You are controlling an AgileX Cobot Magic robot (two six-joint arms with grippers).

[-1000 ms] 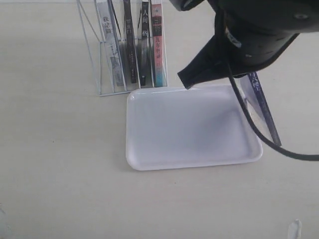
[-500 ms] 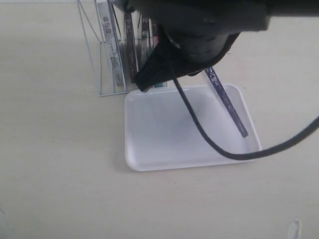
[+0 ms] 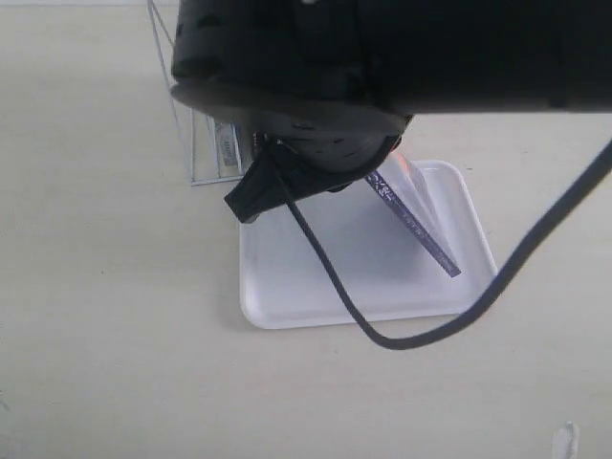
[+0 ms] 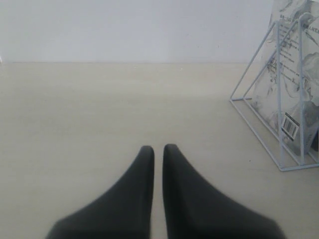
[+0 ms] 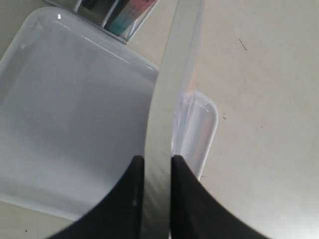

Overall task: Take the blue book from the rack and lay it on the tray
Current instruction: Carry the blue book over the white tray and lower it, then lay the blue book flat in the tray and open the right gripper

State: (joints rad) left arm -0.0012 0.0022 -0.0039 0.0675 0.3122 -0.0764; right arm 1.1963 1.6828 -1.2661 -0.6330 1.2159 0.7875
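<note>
Right gripper (image 5: 157,191) clamped tight on the edge of the book (image 5: 172,74), which hangs tilted over the tray (image 3: 287,287); can't tell if its low corner touches. The arm (image 3: 382,57) reaches in low, hiding most of the rack (image 3: 196,143). Left gripper (image 4: 158,154) pressed closed, empty, above the table (image 4: 75,124).

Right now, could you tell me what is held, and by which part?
Right end effector clamps the blue book at its upper end, across both covers.
</note>
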